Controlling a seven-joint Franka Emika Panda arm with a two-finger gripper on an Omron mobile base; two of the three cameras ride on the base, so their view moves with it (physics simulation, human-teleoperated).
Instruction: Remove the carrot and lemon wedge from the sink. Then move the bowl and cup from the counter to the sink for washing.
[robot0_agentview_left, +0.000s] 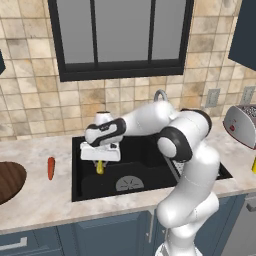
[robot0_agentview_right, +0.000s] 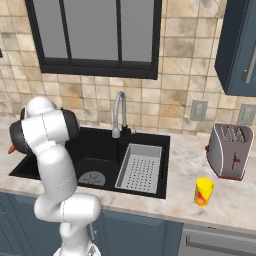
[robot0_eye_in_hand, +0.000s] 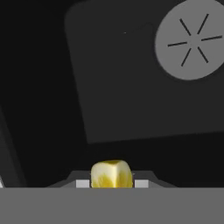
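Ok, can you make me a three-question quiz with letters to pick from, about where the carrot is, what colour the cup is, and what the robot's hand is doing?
1. Where is the slim orange-red carrot?
A. in the sink
B. on the counter
C. in the bowl

2. What colour is the small cylindrical cup?
A. blue
B. yellow-orange
C. green

3. What is the gripper doing?
A. holding the yellow lemon wedge
B. holding the cup
C. hanging open

Answers:
1 B: it lies on the beige marbled counter, left of the black sink.
2 B: that is how it looks beside the toaster.
3 A: the wedge sits between the fingertips.
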